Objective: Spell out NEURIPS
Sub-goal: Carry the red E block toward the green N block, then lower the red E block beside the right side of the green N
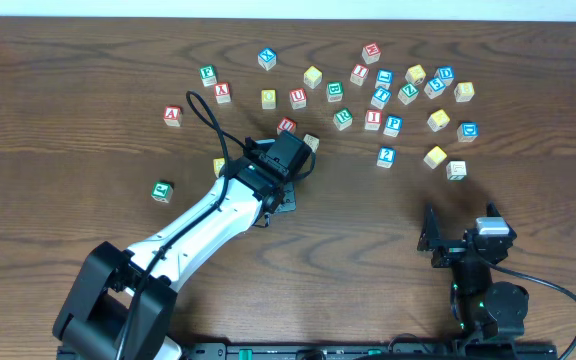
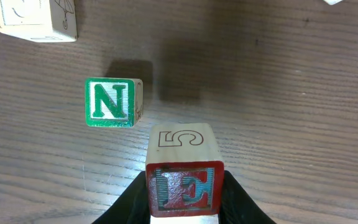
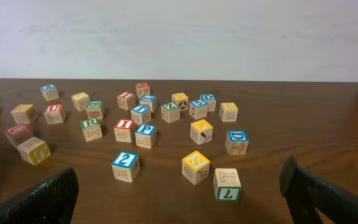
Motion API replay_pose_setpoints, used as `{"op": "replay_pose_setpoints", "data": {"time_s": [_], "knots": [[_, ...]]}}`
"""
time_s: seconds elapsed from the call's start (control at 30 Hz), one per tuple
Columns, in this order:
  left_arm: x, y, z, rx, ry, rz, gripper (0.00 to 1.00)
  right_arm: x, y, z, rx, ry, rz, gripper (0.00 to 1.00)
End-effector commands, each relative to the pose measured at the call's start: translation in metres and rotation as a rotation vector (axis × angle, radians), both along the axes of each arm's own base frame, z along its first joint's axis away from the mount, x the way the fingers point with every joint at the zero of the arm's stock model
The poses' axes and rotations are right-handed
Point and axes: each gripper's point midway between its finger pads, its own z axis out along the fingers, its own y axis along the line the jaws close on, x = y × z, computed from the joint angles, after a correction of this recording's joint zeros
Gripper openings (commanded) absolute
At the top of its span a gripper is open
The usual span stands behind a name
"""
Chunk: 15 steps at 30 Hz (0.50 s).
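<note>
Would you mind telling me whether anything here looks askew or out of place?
Nothing looks spilled or broken. The one oddity is that the E cube, held in the left gripper, is not lined up with the N cube. In the left wrist view it sits diagonally offset from it.

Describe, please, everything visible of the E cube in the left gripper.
The E cube is a small block of pale wood. The face toward the wrist camera has a red border and a red E over blue stripes; the face above bears an outlined 5. It sits square in the left gripper, whose black fingers clamp its two sides. The green N cube lies just beyond, to the left, a narrow gap between. Whether it touches the table is unclear.
</note>
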Motion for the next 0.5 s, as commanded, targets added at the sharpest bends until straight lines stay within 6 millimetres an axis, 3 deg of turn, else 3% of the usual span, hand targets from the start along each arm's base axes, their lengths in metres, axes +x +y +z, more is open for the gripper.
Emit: {"op": "replay_pose_setpoints", "data": {"time_s": [0.0,0.47], "knots": [[0.0027,0.0024,0.0063,0.005,-0.028,0.006,0.08,-0.0003,-0.0016,-0.0005,0.013,0.001,-0.007,0.99],[0.0081,-0.0004,0.0066,-0.001,-0.049,-0.002,0.08,-0.0003,-0.0016,-0.0005,0.013,0.001,-0.007,0.99]]}}
